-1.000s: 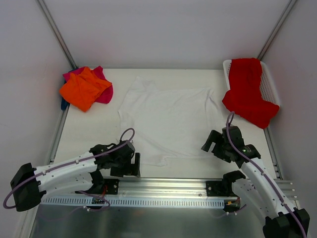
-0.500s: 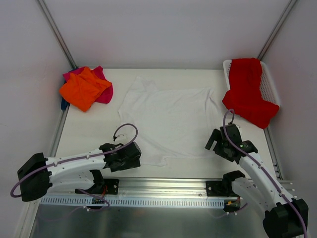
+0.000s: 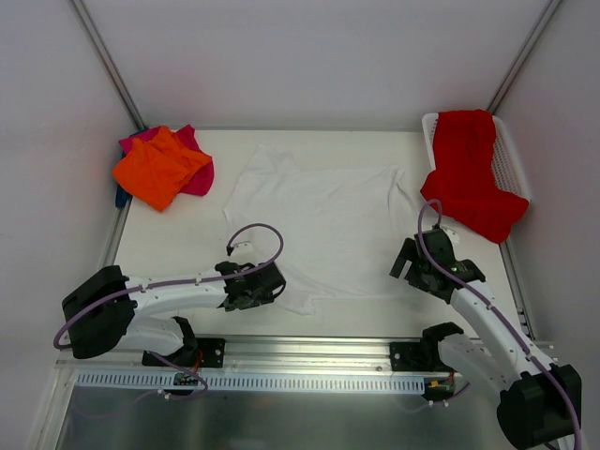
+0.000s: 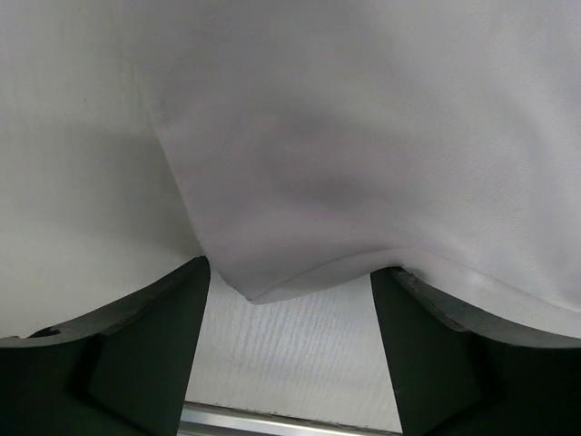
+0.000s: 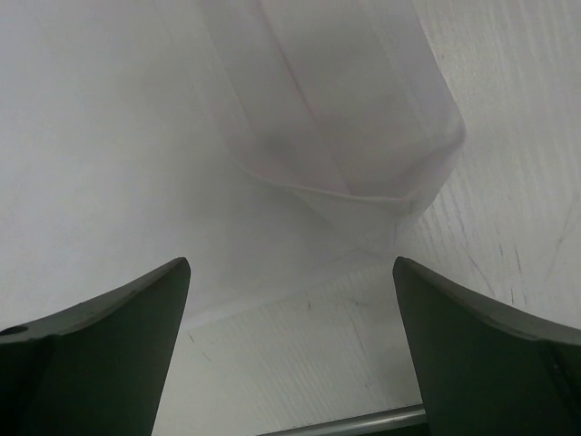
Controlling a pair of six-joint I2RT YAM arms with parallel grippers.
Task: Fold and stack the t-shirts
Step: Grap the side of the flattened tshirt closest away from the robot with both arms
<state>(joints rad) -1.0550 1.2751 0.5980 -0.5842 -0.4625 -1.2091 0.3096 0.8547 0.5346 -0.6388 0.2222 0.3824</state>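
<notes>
The white t-shirt lies spread flat in the middle of the table. My left gripper is open at the shirt's near-left corner; in the left wrist view the hem corner hangs just ahead of the gap between the fingers. My right gripper is open at the shirt's near-right edge; the right wrist view shows a folded sleeve ahead of it. An orange shirt lies on a magenta-pink one at the far left, with something blue beneath. A red shirt drapes over the basket.
The white mesh basket stands at the far right against the wall. Metal rails run along the table's left and near edges. White walls enclose the table on three sides.
My left gripper has moved away from the near edge, to the white shirt's near-left corner. My right gripper has edged slightly farther from the base, toward the shirt's right edge.
</notes>
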